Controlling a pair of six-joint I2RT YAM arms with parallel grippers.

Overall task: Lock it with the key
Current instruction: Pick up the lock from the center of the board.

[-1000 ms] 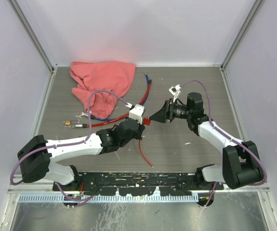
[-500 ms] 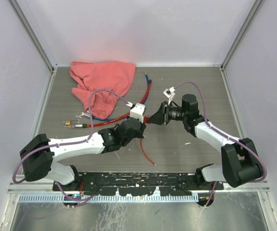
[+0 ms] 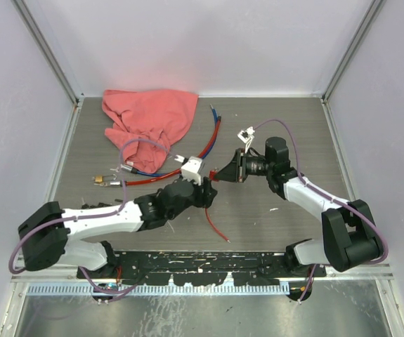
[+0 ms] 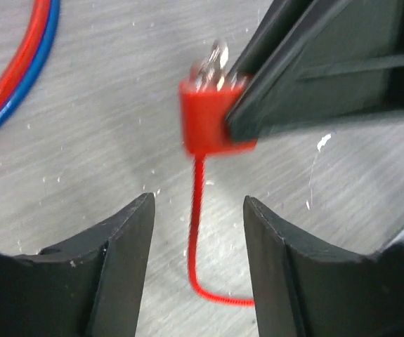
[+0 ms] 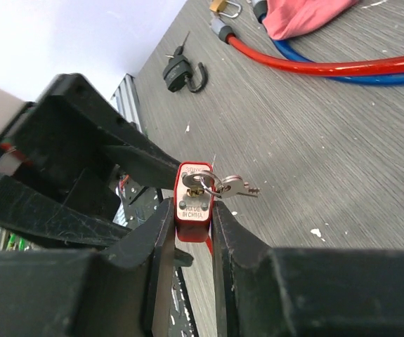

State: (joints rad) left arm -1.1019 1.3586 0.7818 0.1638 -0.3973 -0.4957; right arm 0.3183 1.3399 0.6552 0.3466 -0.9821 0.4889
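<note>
presently: right gripper (image 5: 192, 212) clamped on red lock (image 5: 193, 200), held mid-table, keys (image 5: 231, 187) hanging at its face. left gripper (image 4: 198, 210) wide open, empty, just short of lock. risk: a skewed pinch snags keys or cable (image 4: 193, 239), twisting lock loose. bare table (image 3: 300, 133) rightward; walls (image 3: 377, 105) well apart.

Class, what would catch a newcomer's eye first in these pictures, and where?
A red padlock, keys attached, is pinched in the right end effector at mid-table. The left end effector faces it, open. A pink cloth lies crumpled at the far left.
</note>
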